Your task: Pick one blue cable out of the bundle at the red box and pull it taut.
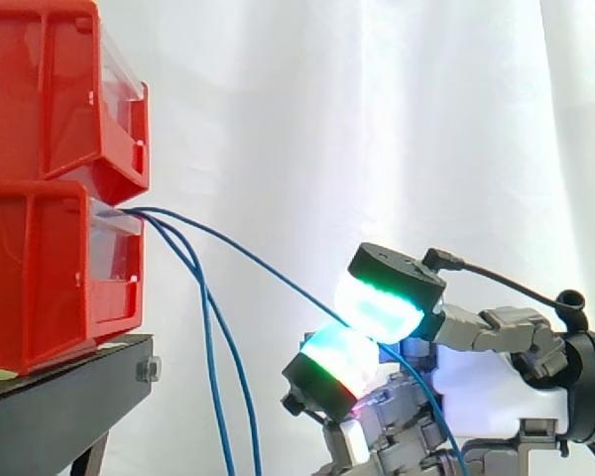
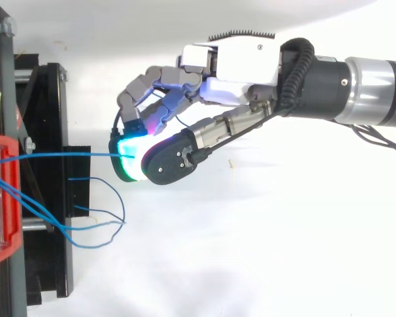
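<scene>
Several thin blue cables come out of the lower red box (image 1: 40, 278) (image 2: 0, 198) at the left. One blue cable (image 1: 258, 263) (image 2: 66, 156) runs in a nearly straight, slightly sagging line from the box to my hand (image 1: 496, 387) (image 2: 237, 66). The hand is shut on this cable, pinching it between two glowing green-white fingertips (image 1: 377, 307) (image 2: 125, 155). Past the pinch, the cable's tail drops along the hand toward the lower edge of the side view. The other blue cables (image 1: 213, 347) (image 2: 99, 224) hang loose below the box.
A second red box (image 1: 50, 89) is stacked on the lower one. Both stand on a black stand (image 1: 59, 407) (image 2: 46, 132) at the left. A white curtain (image 1: 377, 119) hangs behind. The arm (image 2: 356, 86) comes in from the right.
</scene>
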